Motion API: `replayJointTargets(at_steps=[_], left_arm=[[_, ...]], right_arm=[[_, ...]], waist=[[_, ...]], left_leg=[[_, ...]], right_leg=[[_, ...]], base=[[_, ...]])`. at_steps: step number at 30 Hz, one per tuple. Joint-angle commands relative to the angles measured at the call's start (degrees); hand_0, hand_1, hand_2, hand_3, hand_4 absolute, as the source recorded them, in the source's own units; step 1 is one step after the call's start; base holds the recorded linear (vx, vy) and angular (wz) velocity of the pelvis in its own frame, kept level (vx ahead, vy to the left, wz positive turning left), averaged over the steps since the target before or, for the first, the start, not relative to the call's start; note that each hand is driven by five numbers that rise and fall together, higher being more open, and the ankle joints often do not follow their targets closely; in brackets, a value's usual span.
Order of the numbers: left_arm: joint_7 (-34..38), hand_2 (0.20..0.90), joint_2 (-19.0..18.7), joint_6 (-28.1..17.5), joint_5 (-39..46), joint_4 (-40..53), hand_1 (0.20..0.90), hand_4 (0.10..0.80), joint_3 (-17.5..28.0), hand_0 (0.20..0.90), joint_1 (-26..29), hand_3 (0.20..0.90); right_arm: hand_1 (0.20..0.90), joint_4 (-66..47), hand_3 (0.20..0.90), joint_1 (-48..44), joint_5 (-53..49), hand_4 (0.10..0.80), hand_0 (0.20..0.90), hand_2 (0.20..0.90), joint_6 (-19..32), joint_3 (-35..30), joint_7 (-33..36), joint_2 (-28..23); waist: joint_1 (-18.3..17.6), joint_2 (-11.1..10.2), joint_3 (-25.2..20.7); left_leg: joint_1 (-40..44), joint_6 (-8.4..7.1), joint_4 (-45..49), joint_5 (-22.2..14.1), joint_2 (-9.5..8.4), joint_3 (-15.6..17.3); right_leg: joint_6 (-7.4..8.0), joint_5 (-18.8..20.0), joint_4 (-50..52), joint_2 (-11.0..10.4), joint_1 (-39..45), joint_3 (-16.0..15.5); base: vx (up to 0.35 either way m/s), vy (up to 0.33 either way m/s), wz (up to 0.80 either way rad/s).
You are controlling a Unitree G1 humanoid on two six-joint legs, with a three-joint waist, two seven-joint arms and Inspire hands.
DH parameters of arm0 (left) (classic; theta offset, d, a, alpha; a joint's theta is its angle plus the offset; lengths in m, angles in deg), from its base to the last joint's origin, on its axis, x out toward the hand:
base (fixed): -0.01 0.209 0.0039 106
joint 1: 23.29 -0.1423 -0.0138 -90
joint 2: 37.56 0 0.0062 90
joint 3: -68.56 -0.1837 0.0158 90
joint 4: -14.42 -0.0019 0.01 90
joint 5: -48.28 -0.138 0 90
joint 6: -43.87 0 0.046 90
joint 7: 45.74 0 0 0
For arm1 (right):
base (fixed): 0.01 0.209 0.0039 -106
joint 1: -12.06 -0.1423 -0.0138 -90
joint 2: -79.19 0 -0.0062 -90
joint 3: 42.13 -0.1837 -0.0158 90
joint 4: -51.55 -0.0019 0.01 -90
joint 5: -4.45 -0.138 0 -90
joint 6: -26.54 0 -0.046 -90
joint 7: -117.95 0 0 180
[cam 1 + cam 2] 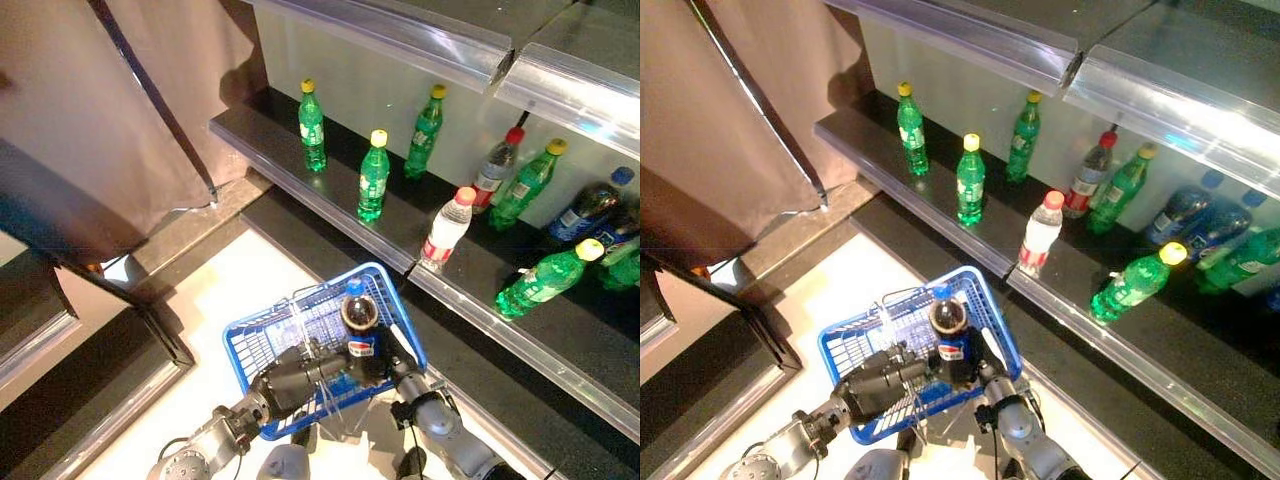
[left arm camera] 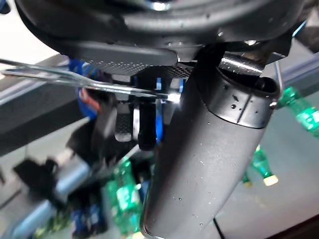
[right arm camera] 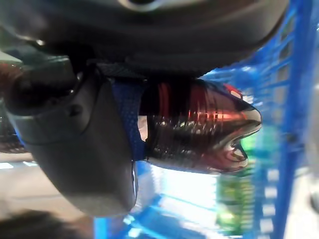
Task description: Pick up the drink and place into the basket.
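The right arm reaches in from below, and the right robot hand [image 1: 398, 362] is wrapped tight around a dark cola bottle [image 1: 360, 325] with a blue cap. It holds the bottle upright inside the blue basket [image 1: 262, 343]. The left arm comes in from the lower left. The left robot hand [image 1: 295, 378] is curled around the basket's wire handle [image 2: 84, 83], holding the one basket up. On the dark shelf [image 1: 405, 235] are many more bottles: six green, plus a few others.
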Motion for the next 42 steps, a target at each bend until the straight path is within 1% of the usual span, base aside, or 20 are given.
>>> replayJointTargets(at_steps=[1,3,6,8,10,11,12,15,17,20,23,26,27,29,31,34,36,40,42], left_arm=[[-14.66,0.300,3.33,-0.67,7.83,18.00,0.300,0.100,-2.00,0.300,8.99,0.200],[-15.30,0.300,3.45,0.30,7.09,17.92,0.300,0.100,-3.06,0.300,9.72,0.200],[-15.64,0.300,3.29,1.98,6.83,17.61,0.300,0.100,-4.41,0.300,11.23,0.200],[-15.64,0.300,3.05,2.86,6.95,17.56,0.300,0.100,-5.13,0.300,11.96,0.200],[-15.34,0.300,2.96,3.84,7.63,17.65,0.300,0.100,-5.66,0.300,12.59,0.200],[-15.12,0.300,3.25,4.69,7.84,17.65,0.300,0.100,-6.19,0.300,13.12,0.200],[-15.09,0.300,3.46,5.35,7.84,17.63,0.300,0.100,-6.47,0.300,13.50,0.200],[-15.20,0.300,3.61,7.47,7.99,17.66,0.300,0.100,-8.04,0.300,15.33,0.200],[-15.31,0.300,3.79,8.95,8.27,17.48,0.300,0.100,-9.40,0.300,16.97,0.200],[-14.52,0.300,4.71,12.53,9.59,16.98,0.300,0.100,-12.27,0.300,19.48,0.200],[-13.38,0.300,5.31,13.82,11.05,16.08,0.300,0.100,-15.80,0.300,22.92,0.200],[-14.16,0.300,5.82,12.93,11.17,15.58,0.300,0.100,-18.38,0.300,25.25,0.200],[-14.63,0.300,6.56,12.79,11.76,15.52,0.300,0.100,-19.55,0.300,26.19,0.200],[-16.44,0.300,7.42,12.55,11.27,15.45,0.300,0.100,-20.32,0.300,27.39,0.200],[-19.51,0.300,9.02,10.26,10.58,15.78,0.300,0.100,-22.43,0.300,30.42,0.200],[-17.39,0.300,11.02,10.89,14.79,15.92,0.300,0.100,-23.59,0.300,33.74,0.200],[-16.90,0.300,12.02,11.71,15.75,16.20,0.300,0.100,-23.94,0.300,35.03,0.200],[-16.55,0.300,12.26,10.33,16.05,16.53,0.300,0.100,-24.90,0.300,37.08,0.200],[-16.71,0.300,11.80,9.57,16.31,16.76,0.300,0.100,-24.87,0.300,38.05,0.200]], right_arm=[[0.300,-2.63,0.200,-9.69,4.61,0.100,0.300,0.300,4.49,3.45,0.71,0.85],[0.300,-0.72,0.200,-11.17,6.38,0.100,0.300,0.300,2.87,3.99,0.75,0.93],[0.300,3.09,0.200,-13.39,12.02,0.100,0.300,0.300,-2.71,5.09,1.04,0.58],[0.300,5.78,0.200,-14.64,13.97,0.100,0.300,0.300,-7.59,5.70,-0.83,0.24],[0.300,7.70,0.200,-15.97,14.38,0.100,0.300,0.300,-9.99,5.98,-1.48,0.05],[0.300,9.29,0.200,-17.21,15.61,0.100,0.300,0.300,-12.88,6.24,-3.26,0.35],[0.300,10.12,0.200,-18.00,16.83,0.100,0.300,0.300,-13.95,6.62,-3.46,0.52],[0.300,13.35,0.200,-22.10,18.69,0.100,0.300,0.300,-17.81,8.36,-7.18,0.64],[0.300,15.79,0.200,-25.90,19.01,0.100,0.300,0.300,-19.26,9.55,-7.86,0.80],[0.300,20.07,0.200,-31.87,22.99,0.100,0.300,0.300,-23.57,11.53,-13.75,1.84],[0.300,23.95,0.200,-38.64,27.12,0.100,0.300,0.300,-28.99,14.48,-21.45,2.41],[0.300,27.29,0.200,-42.14,28.55,0.100,0.300,0.300,-30.15,16.14,-22.96,3.05],[0.300,29.38,0.200,-43.61,29.13,0.100,0.300,0.300,-30.16,16.21,-23.62,3.79],[0.300,31.09,0.200,-44.90,29.77,0.100,0.300,0.300,-30.45,16.15,-24.22,4.49],[0.300,34.70,0.200,-47.00,30.40,0.100,0.300,0.300,-31.36,16.10,-24.04,6.49],[0.300,38.42,0.200,-49.39,31.92,0.100,0.300,0.300,-32.83,15.51,-21.97,7.74],[0.300,40.14,0.200,-50.64,32.35,0.100,0.300,0.300,-33.67,14.74,-19.81,7.99],[0.300,42.16,0.200,-53.41,31.92,0.100,0.300,0.300,-34.93,13.97,-19.28,7.39],[0.300,42.80,0.200,-54.34,33.45,0.100,0.300,0.300,-35.34,13.88,-20.76,6.95]], waist=[[1.32,1.78,-6.63],[1.54,1.66,-6.62],[1.92,1.48,-6.57],[2.21,1.29,-6.39],[2.55,1.05,-6.30],[2.84,0.86,-6.14],[3.04,0.77,-5.99],[3.84,0.53,-5.18],[4.34,0.55,-4.38],[4.92,0.71,-3.26],[5.28,0.93,-1.38],[5.52,1.20,-0.08],[5.65,1.37,0.44],[5.78,1.57,1.06],[5.98,2.17,2.58],[6.04,3.22,4.39],[6.12,3.73,5.37],[6.19,4.58,7.19],[6.12,4.90,8.09]], left_leg=[[-0.61,1.51,1.30,-0.63,-0.16,1.98],[-0.76,1.48,1.47,-0.63,-0.21,1.70],[-1.05,1.61,1.66,-0.60,-0.37,1.27],[-1.13,1.70,1.63,-0.59,-0.45,0.90],[-1.20,1.72,1.65,-0.51,-0.51,0.66],[-1.27,1.79,1.69,-0.55,-0.58,0.39],[-1.39,1.83,1.77,-0.57,-0.62,0.18],[-1.96,1.90,2.01,-0.47,-0.75,-0.47],[-2.36,1.99,2.13,-0.30,-0.89,-0.86],[-2.95,2.10,2.54,-0.22,-1.13,-1.28],[-4.08,2.29,2.79,0.13,-1.48,-1.69],[-4.95,2.48,2.84,0.50,-1.78,-1.93],[-5.32,2.60,2.84,0.65,-1.96,-2.07],[-5.70,2.72,2.90,0.73,-2.17,-2.14],[-6.83,3.02,3.26,0.73,-2.63,-2.46],[-8.41,3.42,3.90,0.70,-3.35,-2.94],[-9.53,3.57,4.46,0.73,-3.85,-3.10],[-11.15,3.85,5.19,0.91,-4.56,-3.25],[-11.94,3.95,5.62,0.94,-4.87,-3.05]], right_leg=[[0.31,-4.03,6.49,-3.43,1.28,0.50],[0.38,-4.04,6.62,-3.51,1.26,0.40],[0.47,-3.92,6.93,-3.65,1.00,0.36],[0.57,-3.83,7.02,-3.74,0.93,0.31],[0.70,-3.59,6.96,-3.85,1.04,0.25],[0.74,-3.56,7.01,-3.92,1.07,0.19],[0.73,-3.51,7.10,-3.98,1.03,0.24],[0.86,-3.27,7.46,-4.24,0.66,0.10],[0.92,-2.98,7.67,-4.40,0.36,0.04],[0.96,-2.72,8.16,-4.65,-0.18,-0.12],[1.09,-2.26,8.67,-4.90,-1.41,0.11],[1.21,-1.86,8.88,-5.02,-2.29,0.43],[1.29,-1.69,8.93,-5.13,-2.63,0.49],[1.31,-1.49,9.09,-5.30,-3.05,0.56],[1.28,-1.05,9.49,-5.72,-4.29,0.49],[1.12,-0.44,9.91,-6.28,-5.84,0.50],[1.04,0.03,10.09,-6.59,-6.69,0.42],[0.98,0.81,10.40,-7.13,-8.00,0.24],[1.01,1.16,10.46,-7.44,-8.51,0.18]], base=[[0.031,0.000,0.03],[0.028,-0.003,0.06],[0.022,0.001,0.06],[0.023,-0.008,0.08],[0.026,-0.025,0.11],[0.024,-0.027,0.09],[0.008,-0.032,0.04],[-0.022,-0.038,0.12],[-0.033,-0.034,0.24],[-0.025,-0.013,0.07],[-0.077,-0.007,0.04],[-0.051,0.004,0.17],[-0.037,0.012,0.11],[-0.029,0.010,0.08],[-0.058,0.022,0.05],[-0.067,0.037,0.03],[-0.058,0.020,0.08],[-0.050,0.008,0.03],[-0.038,0.007,0.04]])
